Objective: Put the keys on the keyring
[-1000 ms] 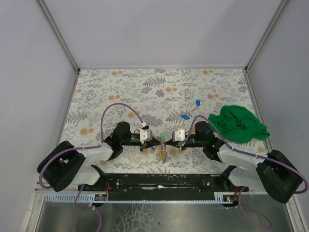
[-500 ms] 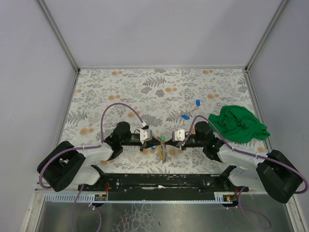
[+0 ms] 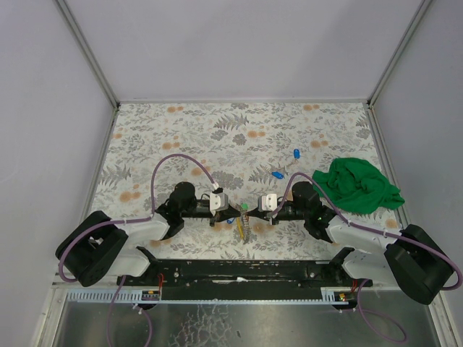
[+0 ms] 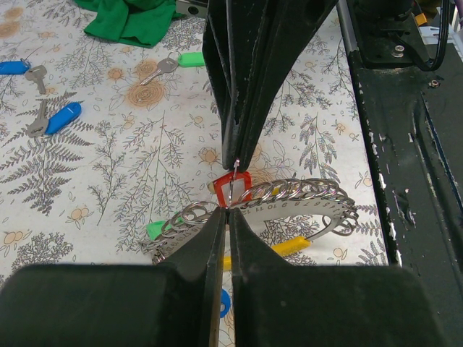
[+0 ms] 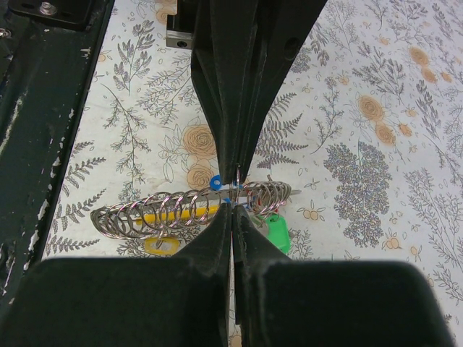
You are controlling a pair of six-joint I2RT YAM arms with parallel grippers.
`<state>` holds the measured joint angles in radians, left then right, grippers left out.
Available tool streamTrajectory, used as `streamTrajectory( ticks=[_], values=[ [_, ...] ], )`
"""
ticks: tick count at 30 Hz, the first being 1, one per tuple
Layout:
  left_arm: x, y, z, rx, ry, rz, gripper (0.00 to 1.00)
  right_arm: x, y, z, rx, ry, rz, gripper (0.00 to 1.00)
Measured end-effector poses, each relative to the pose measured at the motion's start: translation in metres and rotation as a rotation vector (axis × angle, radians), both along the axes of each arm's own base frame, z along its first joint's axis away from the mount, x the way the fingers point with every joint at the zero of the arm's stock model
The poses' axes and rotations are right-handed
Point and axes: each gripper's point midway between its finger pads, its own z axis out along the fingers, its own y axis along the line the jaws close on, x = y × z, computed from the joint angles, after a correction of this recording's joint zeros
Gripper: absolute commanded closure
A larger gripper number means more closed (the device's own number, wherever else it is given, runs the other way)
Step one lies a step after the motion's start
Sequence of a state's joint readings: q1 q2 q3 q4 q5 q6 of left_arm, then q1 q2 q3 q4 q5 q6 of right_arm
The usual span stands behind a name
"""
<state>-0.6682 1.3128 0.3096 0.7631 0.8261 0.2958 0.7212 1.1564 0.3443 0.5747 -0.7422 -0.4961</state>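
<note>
The keyring (image 4: pixel 296 196) is a curved metal strip strung with several thin rings, with red (image 4: pixel 233 186), yellow (image 4: pixel 289 248) and green (image 4: pixel 155 229) tags. It lies between both grippers at the table's near middle (image 3: pixel 243 227) and shows in the right wrist view (image 5: pixel 159 213). My left gripper (image 4: pixel 226 211) and right gripper (image 5: pixel 231 207) meet tip to tip, each shut on one thin upright ring of it. Loose blue-tagged keys (image 4: pixel 61 118) (image 4: pixel 14 67) and a green-tagged key (image 4: pixel 181 61) lie on the table beyond; two blue ones show from above (image 3: pixel 277 175) (image 3: pixel 296 152).
A crumpled green cloth (image 3: pixel 358 185) lies at the right of the floral table cover (image 3: pixel 181 137). Grey walls close in the table on three sides. The black base rail (image 3: pixel 239 269) runs along the near edge.
</note>
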Motion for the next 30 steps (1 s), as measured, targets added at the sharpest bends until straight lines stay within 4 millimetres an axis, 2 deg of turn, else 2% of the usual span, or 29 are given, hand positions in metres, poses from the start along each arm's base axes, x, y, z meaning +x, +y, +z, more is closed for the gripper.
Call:
streamTrajectory(
  ticks=[30],
  values=[
    [-0.0001, 0.0000, -0.0001, 0.000, 0.007, 0.002, 1.00, 0.0012, 0.0009, 0.0026, 0.010, -0.004, -0.004, 1.00]
  ],
)
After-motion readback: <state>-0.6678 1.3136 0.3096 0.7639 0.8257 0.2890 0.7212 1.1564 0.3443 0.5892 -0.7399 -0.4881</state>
